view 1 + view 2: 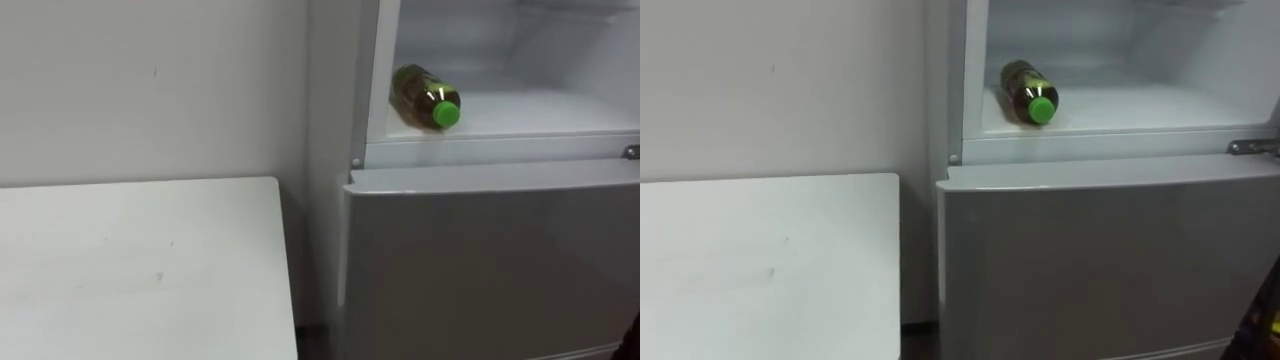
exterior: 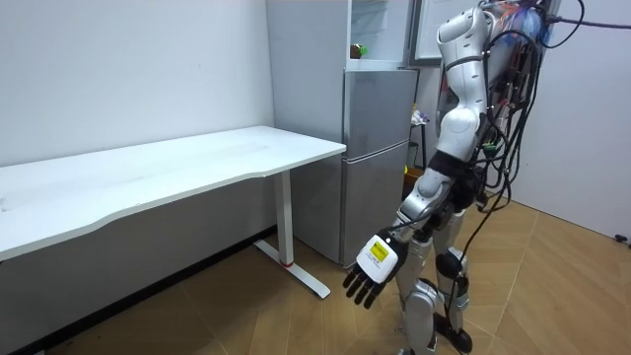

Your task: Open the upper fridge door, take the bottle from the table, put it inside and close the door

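A brown bottle (image 1: 420, 95) with a green cap lies on its side on the white shelf (image 1: 540, 112) of the open upper fridge compartment, at the shelf's left front, cap pointing outward. In the room view its green cap (image 2: 361, 49) shows at the compartment's edge. I stand in front of the fridge, to the room view's right of it. My left hand (image 2: 375, 273) hangs low beside my legs, away from the fridge, its fingers relaxed and holding nothing.
The lower fridge door (image 1: 490, 260) is closed below the shelf. A white desk (image 1: 140, 270) stands to the left of the fridge against the wall. The upper door (image 2: 424, 30) stands swung open near my head.
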Robot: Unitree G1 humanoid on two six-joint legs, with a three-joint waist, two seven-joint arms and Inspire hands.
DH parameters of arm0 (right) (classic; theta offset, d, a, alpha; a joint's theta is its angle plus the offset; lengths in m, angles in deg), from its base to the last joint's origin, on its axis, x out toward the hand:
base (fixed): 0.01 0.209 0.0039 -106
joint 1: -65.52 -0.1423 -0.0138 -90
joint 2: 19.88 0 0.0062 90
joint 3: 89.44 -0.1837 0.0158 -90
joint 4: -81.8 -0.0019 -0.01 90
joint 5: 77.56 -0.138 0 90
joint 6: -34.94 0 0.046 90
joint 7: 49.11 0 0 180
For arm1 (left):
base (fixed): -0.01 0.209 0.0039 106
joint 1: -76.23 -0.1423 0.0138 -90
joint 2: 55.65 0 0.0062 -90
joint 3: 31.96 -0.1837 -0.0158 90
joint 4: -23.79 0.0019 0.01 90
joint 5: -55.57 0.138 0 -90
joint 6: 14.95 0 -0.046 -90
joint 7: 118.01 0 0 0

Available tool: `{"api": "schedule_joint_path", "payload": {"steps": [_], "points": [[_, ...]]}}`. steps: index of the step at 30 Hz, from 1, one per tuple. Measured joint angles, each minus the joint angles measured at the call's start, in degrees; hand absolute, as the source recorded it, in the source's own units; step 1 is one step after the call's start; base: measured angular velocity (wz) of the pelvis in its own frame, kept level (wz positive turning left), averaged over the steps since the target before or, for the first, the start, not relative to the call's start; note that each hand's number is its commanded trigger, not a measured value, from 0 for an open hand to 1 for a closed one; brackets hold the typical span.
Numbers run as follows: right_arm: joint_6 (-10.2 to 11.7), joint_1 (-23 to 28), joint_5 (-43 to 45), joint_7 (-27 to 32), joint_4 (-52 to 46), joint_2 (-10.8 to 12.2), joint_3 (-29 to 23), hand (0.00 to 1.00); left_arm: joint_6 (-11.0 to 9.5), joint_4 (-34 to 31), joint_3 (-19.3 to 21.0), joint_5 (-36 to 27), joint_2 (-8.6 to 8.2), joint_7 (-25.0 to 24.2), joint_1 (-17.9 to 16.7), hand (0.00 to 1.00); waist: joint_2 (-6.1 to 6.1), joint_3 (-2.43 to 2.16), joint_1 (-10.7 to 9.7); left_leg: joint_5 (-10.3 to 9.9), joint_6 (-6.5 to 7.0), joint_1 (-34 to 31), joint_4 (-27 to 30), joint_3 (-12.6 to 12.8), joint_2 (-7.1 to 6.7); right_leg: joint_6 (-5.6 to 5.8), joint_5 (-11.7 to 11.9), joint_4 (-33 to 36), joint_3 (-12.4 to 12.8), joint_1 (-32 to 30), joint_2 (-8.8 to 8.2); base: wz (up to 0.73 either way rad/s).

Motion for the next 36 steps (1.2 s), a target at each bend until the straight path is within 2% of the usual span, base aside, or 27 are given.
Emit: {"api": "schedule_joint_path", "payload": {"steps": [9, 16, 20, 25, 28, 30, 34, 36], "points": [[-0.02, -0.08, 0.09, 4.12, -3.27, 0.02, 0.57, 0.0, -0.76, 0.67, 0.15, 0.2, -0.27, -2.23, 0.36, 0.0, 0.0, 0.0, 1.17, 0.0, 0.0, -0.29, 0.09, 0.31, 0.01, -0.08, -0.19, 1.24, 0.79, -1.25, -0.04, -0.04], [-0.03, -0.09, 0.14, 4.4, -4.59, 0.05, 2.71, 0.0, -0.82, 0.68, 0.16, 2.66, -0.92, -2.3, 0.44, 0.0, 0.02, 0.0, 1.13, 0.0, 0.0, -0.12, 0.43, 0.37, 0.09, -0.24, -0.59, 2.15, 1.41, -1.74, -0.08, -0.04], [0.14, -0.07, 0.47, 4.4, -6.13, 0.42, 4.33, 0.0, -0.91, 2.03, 0.14, 2.94, -1.5, -3.5, 1.57, 0.0, 0.29, 0.03, 1.24, 0.0, 0.0, -0.53, 0.45, 0.5, 0.13, -0.34, -0.71, 3.52, 1.97, -3.1, -0.06, -0.06], [0.34, -0.04, 2.29, 4.4, -6.86, 1.05, 6.61, 0.0, -2.16, 5.13, 0.14, 3.85, -2.08, -4.45, 3.2, 0.0, 0.61, 0.07, 1.28, 0.0, 0.0, -0.17, 0.42, 0.57, 0.16, -0.39, -0.71, 4.13, 2.58, -3.34, 0.07, -0.07], [2.03, 0.31, 2.73, 4.4, -9.53, 2.52, 8.47, 0.0, -2.47, 6.48, 0.12, 3.83, -2.08, -4.44, 3.8, 0.0, 0.92, 0.02, 1.75, 0.0, 0.01, -0.11, 0.46, 1.16, 0.24, -0.53, -0.73, 5.0, 3.03, -4.02, 0.04, -0.13], [3.76, 0.44, 3.18, 4.39, -11.41, 4.29, 9.95, 0.0, -3.09, 7.03, 0.09, 3.89, -2.08, -4.44, 3.8, 0.0, 1.02, 0.0, 1.88, 0.0, 0.01, 0.07, 0.6, 1.26, 0.26, -0.56, -0.72, 5.25, 3.23, -3.94, 0.05, -0.05], [5.39, 0.44, 5.35, 4.18, -12.13, 6.32, 11.96, 0.0, -3.46, 8.16, -0.23, 3.94, -2.01, -4.42, 3.86, 0.0, 1.14, 0.04, 2.02, -0.07, 0.11, -0.05, 1.22, 1.31, 0.3, -0.59, -0.66, 5.43, 3.45, -3.88, 0.04, -0.01], [6.16, 0.46, 8.11, 3.8, -12.13, 7.6, 13.44, 0.0, -3.41, 8.74, -1.75, 3.94, -1.91, -4.38, 3.77, 0.0, 1.43, 0.06, 2.03, -0.18, 0.2, -0.23, 1.54, 1.3, 0.36, -0.59, -0.66, 5.57, 3.44, -3.82, 0.04, 0.0]]}}
